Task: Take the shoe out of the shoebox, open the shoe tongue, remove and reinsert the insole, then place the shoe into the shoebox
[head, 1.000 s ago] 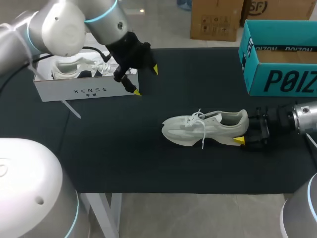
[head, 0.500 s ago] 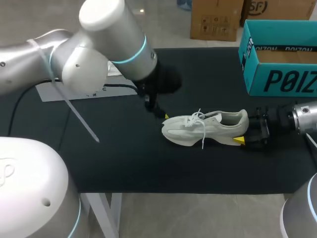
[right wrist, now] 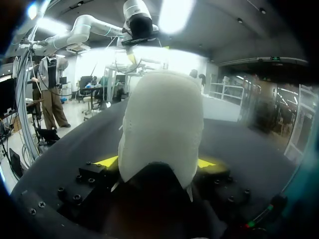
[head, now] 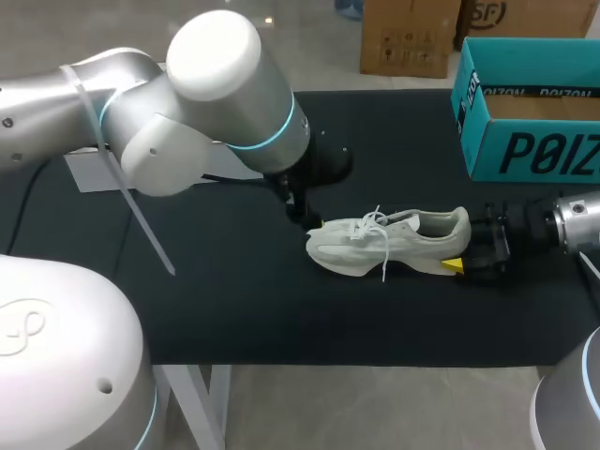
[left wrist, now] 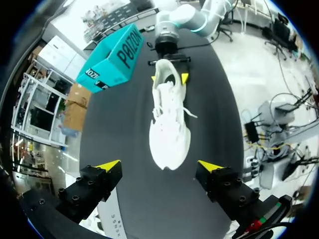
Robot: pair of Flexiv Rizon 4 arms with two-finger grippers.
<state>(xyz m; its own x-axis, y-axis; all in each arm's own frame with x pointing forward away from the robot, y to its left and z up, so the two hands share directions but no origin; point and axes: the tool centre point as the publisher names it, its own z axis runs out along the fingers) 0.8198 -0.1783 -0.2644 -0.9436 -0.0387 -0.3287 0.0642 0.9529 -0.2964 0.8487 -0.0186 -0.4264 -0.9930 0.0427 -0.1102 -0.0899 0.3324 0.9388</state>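
Observation:
A white shoe (head: 384, 242) lies on its sole in the middle of the black table, toe toward my left arm and laces loose. At its heel my right gripper (head: 461, 247) is shut on it, and the yellow fingertips (right wrist: 107, 161) press the heel (right wrist: 162, 124) from both sides. Just off the toe, my left gripper (head: 315, 221) is open. In the left wrist view the gripper (left wrist: 159, 165) has the toe (left wrist: 169, 149) lying between and just ahead of its spread tips without touching them. The teal shoebox (head: 525, 122) stands open at the back right.
A white box (head: 82, 174) sits at the table's left side, mostly hidden behind my left arm (head: 187, 112). In the left wrist view the teal shoebox (left wrist: 112, 55) is beside my right arm (left wrist: 174, 20), beyond the shoe's heel. The table's front edge runs close below the shoe.
My left arm has swung from the white box at the left across to the shoe's toe, its gripper staying open. The right gripper and the shoe have not moved.

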